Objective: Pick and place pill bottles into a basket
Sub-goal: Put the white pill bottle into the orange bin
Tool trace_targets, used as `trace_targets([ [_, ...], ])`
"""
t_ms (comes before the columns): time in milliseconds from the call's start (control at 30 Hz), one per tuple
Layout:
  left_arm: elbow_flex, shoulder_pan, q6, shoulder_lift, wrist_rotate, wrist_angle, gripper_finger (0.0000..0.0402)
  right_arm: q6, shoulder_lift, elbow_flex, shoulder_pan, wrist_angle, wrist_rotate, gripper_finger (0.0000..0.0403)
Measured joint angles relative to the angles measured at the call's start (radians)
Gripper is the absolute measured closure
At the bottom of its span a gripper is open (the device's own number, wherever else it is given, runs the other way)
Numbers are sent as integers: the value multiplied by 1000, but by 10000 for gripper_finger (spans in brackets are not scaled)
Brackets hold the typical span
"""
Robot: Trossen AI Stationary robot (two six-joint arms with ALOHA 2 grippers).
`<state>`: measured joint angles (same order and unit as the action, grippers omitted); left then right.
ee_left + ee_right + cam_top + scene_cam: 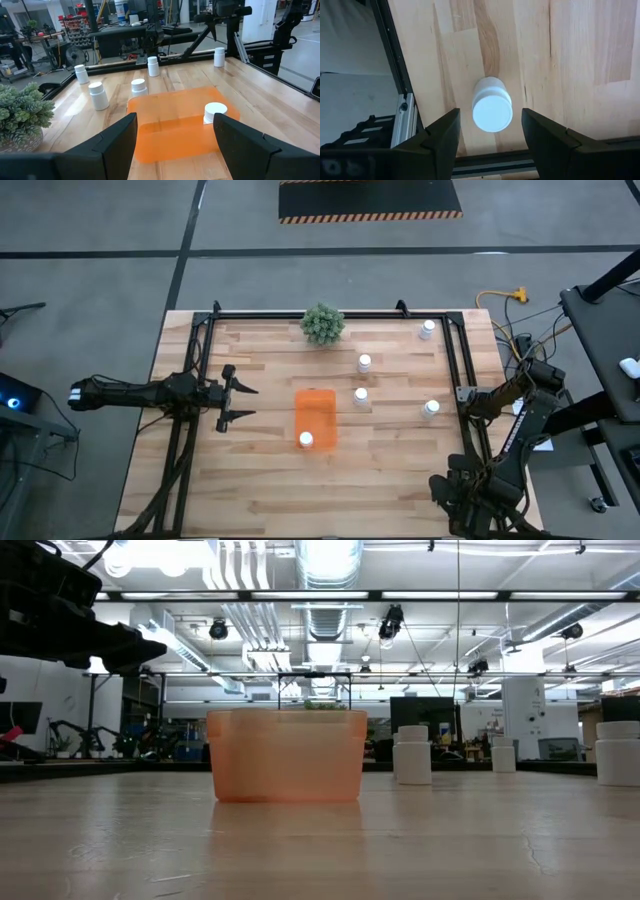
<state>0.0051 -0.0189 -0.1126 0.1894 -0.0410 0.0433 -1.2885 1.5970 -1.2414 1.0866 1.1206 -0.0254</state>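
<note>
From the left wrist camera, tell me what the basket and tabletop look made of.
Basket: likely translucent orange plastic, smooth and slightly glossy; a bottle shows through its wall. Tabletop: pale wood planks with visible grain and seams, low sheen, probably sealed.

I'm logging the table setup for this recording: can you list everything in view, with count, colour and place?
pill bottles: six visible, white; one inside the basket, five standing on the table right of it
basket: one, orange, table centre
plant: one, green, far edge of the table
table: one, light wood
left gripper: open, left of the basket, empty
right gripper: open, above a bottle by the right edge, not gripping it
</note>
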Motion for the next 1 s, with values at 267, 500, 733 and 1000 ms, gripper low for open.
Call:
trace_targets([
  [267,0,0,0,0,0,0,157,-14,0,1,0,1,0,132],
  [500,0,0,0,0,0,0,157,-17,0,8,18,0,0,66],
  [733,0,0,0,0,0,0,157,-19,20,20,40,0,-1,56],
  [1000,0,0,0,0,0,0,157,-17,51,35,42,-2,-2,73],
])
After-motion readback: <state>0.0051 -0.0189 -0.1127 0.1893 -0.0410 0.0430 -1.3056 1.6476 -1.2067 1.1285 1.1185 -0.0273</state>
